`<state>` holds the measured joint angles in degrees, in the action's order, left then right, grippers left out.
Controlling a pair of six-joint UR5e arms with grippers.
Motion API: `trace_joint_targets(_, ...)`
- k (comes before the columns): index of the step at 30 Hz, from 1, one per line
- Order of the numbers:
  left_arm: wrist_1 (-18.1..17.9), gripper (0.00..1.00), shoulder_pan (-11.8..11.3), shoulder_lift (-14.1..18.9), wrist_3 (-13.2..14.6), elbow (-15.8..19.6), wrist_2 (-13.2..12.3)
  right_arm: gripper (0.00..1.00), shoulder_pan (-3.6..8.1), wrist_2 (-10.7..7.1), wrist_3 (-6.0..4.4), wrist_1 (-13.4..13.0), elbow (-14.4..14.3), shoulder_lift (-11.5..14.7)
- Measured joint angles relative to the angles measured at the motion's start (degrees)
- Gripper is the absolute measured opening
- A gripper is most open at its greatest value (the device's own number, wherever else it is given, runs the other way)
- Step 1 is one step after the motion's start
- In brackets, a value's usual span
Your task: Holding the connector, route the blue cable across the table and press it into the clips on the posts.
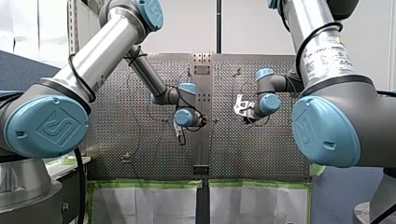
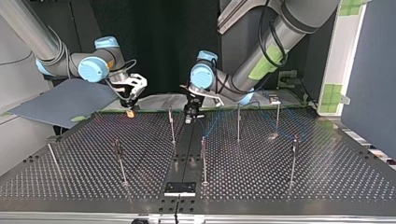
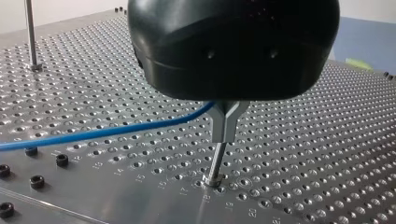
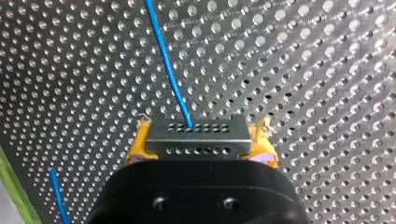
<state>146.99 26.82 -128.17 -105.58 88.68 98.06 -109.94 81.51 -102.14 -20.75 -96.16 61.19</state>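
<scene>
In the right wrist view my right gripper (image 4: 198,140), with yellow pads (image 4: 137,147), is shut on a grey connector (image 4: 196,135) with rows of small holes. The blue cable (image 4: 166,60) leaves the connector and runs ahead over the perforated table (image 4: 303,70). In the left wrist view my left gripper (image 3: 225,135) has its metal fingers shut on the blue cable (image 3: 102,133), right above a thin post (image 3: 215,163). In the top view my left gripper (image 2: 189,115) hangs by the middle seam and my right gripper (image 2: 130,111) hangs near the far edge at the view's left.
Several thin posts stand on the table, such as the post (image 2: 172,125), the post (image 2: 238,123) and the post (image 2: 203,158). A black plate (image 2: 180,188) lies at the near edge. A grey panel (image 2: 60,102) leans at the top view's left. Black bolts (image 3: 60,160) dot the seam.
</scene>
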Motion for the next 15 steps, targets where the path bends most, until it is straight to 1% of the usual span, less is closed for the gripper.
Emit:
trace_joint_targets(4, 0.5, 0.00, 0.1, 0.0, -0.1, -0.1, -2.1, 0.00, 0.33, -0.27, 0.10, 0.0, 0.4, -0.7)
trace_joint_targets(8, 0.9, 0.00, 0.4, -0.4, -0.2, -0.5, -2.9, 0.00, 0.44, -0.40, 0.13, -0.1, 0.8, -1.1)
trace_joint_targets(11, 1.9, 0.00, 0.7, -1.4, 0.3, -1.5, -2.7, 0.00, 0.47, -0.45, 0.05, -0.1, 1.4, -1.2)
trace_joint_targets(15, 2.6, 0.00, 0.7, -3.3, 0.2, -3.5, -1.2, 0.00, 0.65, -0.64, 0.01, -0.1, 2.2, -1.2)
